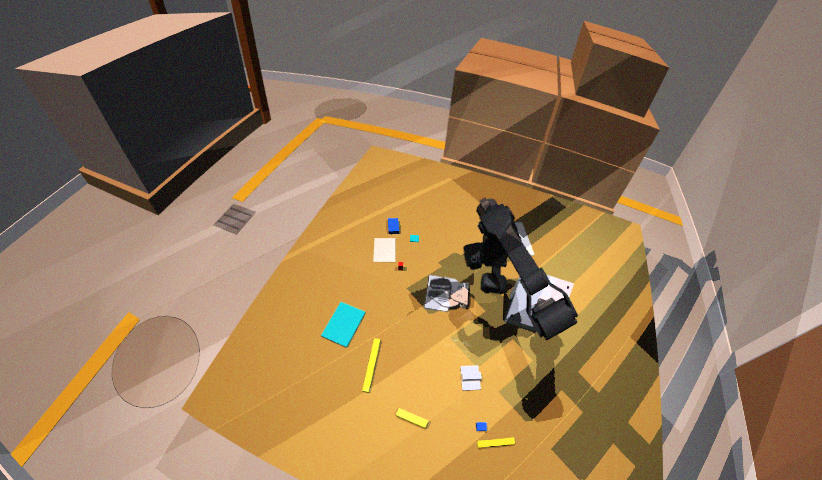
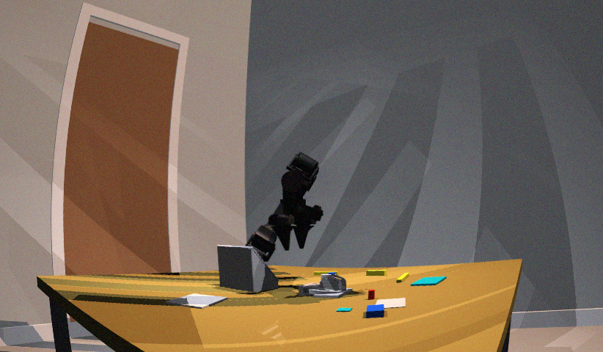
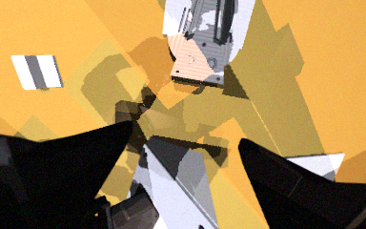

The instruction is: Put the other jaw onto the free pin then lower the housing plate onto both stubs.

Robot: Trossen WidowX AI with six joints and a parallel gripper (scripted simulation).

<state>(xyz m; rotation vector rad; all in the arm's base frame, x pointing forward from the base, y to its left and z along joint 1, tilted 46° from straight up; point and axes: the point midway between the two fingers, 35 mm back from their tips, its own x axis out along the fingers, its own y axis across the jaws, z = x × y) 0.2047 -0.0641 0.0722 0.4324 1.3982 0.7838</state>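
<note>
The gripper assembly (image 1: 457, 295) (image 2: 326, 288) lies on the table, with its white base plate (image 3: 171, 21) under it. Two long toothed-looking parts lie side by side on its far part; the darker one (image 3: 225, 21) stands up like a ridge. At its near end a flat plate (image 3: 192, 62) with two round marks and small corner holes shows. Shadow hides whether the teeth mesh, and whether that end is the housing plate or bare base. My gripper (image 2: 294, 248) (image 3: 187, 135) is open and empty, high above the table between the assembly and my arm's base.
The grey wedge-shaped stand (image 1: 522, 306) (image 2: 237, 268) (image 3: 196, 191) is at my arm's base. A small white ridged piece (image 1: 470, 370) (image 3: 51, 72), a white sheet (image 2: 197, 300) (image 3: 315, 164), a cyan plate (image 1: 343, 324) (image 2: 428, 281), yellow bars, blue blocks and a red block (image 1: 400, 265) (image 2: 371, 294) lie around.
</note>
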